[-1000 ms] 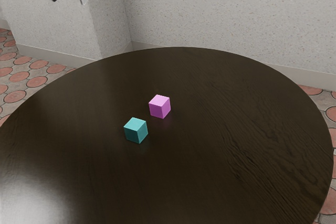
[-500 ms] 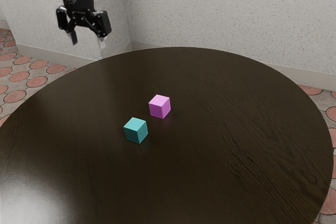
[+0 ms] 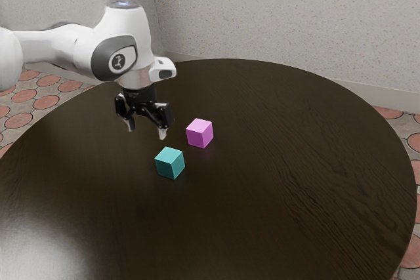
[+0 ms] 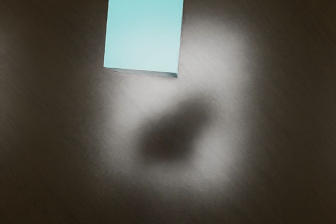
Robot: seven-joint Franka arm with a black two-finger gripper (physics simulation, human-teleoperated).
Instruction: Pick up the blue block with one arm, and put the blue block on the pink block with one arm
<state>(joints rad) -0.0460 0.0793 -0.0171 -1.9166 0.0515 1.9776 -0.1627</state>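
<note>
I'm hovering my gripper [image 3: 147, 130], fingers spread and empty, while the blue block [image 3: 170, 162] is sitting just nearer, toward the exterior view's right.

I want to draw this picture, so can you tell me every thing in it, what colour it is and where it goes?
table: one, dark brown, round, holds both blocks
blue block: one, teal-blue, near the table's middle, nearer the exterior camera than the pink one, not touching it
pink block: one, pink, on the table, just beyond the blue one
floor: reddish round tiles, around the table
walls: pale grey, behind the table
arm: one, white, comes in from the exterior view's left
end effector: one, black, open, hovers over the table beside the blocks, holds nothing
</note>
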